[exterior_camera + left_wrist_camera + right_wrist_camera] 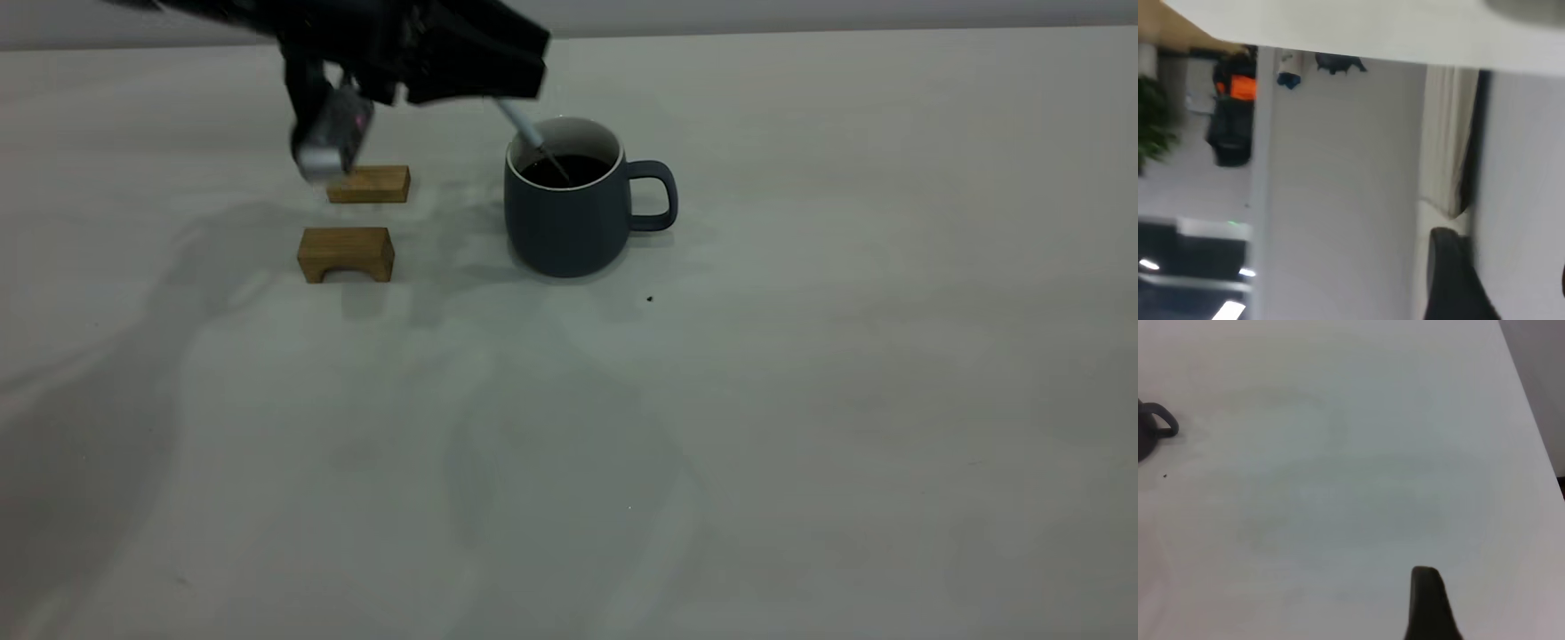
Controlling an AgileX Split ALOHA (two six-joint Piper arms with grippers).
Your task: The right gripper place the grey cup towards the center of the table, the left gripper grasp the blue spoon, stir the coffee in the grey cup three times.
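1 rounded slate-grey mug, the grey cup (569, 218), is stood upright near the middle of the pale table (800, 400), its loop handle turned toward the exterior view's right. The blue spoon (524, 129), pale-handled, rests in the mug, free of the open left gripper (480, 67); its long axis is slanted, bowl down in the dark coffee (569, 169). 2 wooden blocks (356, 222) are seen beside. The right gripper (1428, 603) is parked well apart; its jaw state cannot be told.

Office or lab: plain table (800, 400).

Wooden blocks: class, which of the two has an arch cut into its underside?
The nearer wooden block, closer to the camera; the farther wooden block, partly behind the left gripper, looks like a plain bar.
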